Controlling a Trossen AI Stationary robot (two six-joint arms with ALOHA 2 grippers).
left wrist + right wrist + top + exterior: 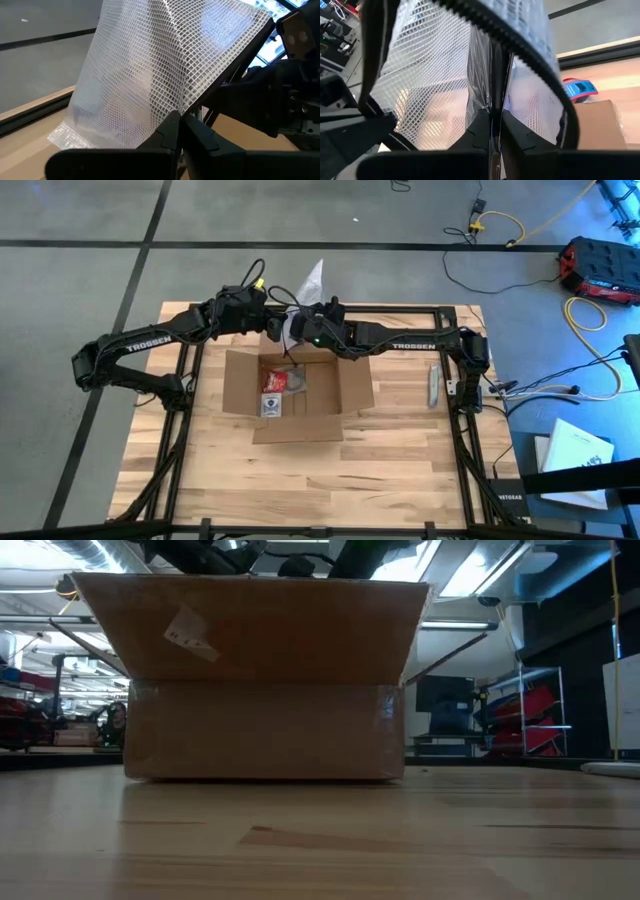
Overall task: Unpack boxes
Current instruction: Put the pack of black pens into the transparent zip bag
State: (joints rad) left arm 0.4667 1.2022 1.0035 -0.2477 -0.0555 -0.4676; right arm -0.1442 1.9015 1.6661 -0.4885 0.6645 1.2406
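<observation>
Box [300, 395] sits open mid-counter [380, 470]. Both arms at its far edge w/ mesh bag [165, 65]: left gripper [180, 131] pinched on it, right gripper on a dark plastic-wrapped item in its mouth. Keep left grip firm, open the right to let go of the item, lift clear of the flaps.

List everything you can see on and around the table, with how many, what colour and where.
Box: one, brown cardboard, flaps open, middle of the table.
Packets: two at least, one reddish, one white, inside the box.
Mesh bag: one, clear with a white grid, held up above the box's far edge.
Tape holder: one, red and blue, on the table beside the box.
Knife: one, grey, on the table right of the box.
Table: one, pale wood.
Left gripper: jaws shut on the mesh bag.
Right gripper: jaws shut on a dark plastic-wrapped item.
</observation>
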